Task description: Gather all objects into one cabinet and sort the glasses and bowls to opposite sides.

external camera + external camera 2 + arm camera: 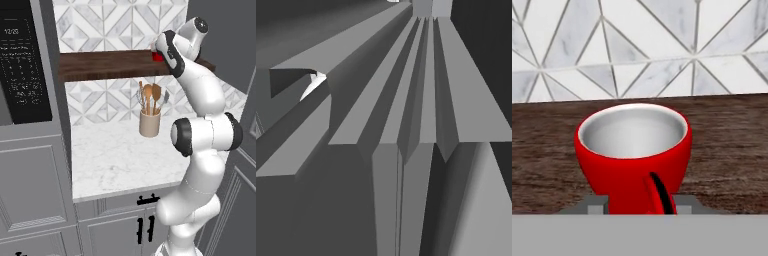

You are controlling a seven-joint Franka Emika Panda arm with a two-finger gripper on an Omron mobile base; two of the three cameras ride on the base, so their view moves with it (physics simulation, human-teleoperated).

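The white arm reaches up to the dark wooden floating shelf (110, 65), its hand against the shelf's right part, where a patch of glossy red (158, 56) peeks out from behind the wrist.

From the hand camera, a small glossy red cup (633, 156) stands upright on the shelf plank right in front of the tool (633, 206), close enough to touch or nearly so. Its long axis runs straight up, mouth open to the top. Its curved handle (657, 195) points back toward the tool, a thin red loop with a dark gap inside it. The cup is round and bulbous, narrowing toward the foot, with a shiny red outside and a smooth pale grey-white inside. Two grey finger tips (592, 204) show low on either side of the cup's base, so the jaws stand apart with the cup between them; whether they press on it I cannot tell.

The plank under the cup has a streaky, dark brown wood grain. Behind it rises a wall of white and grey marble tile (637, 45) cut in triangles.

Well below the tool, on the speckled white stone bench (120, 160), stands a beige cylindrical utensil crock (149, 123) holding wooden spoons. Off to the far side from the tool, a black oven panel (22, 60) is set in grey panelled cabinetry.
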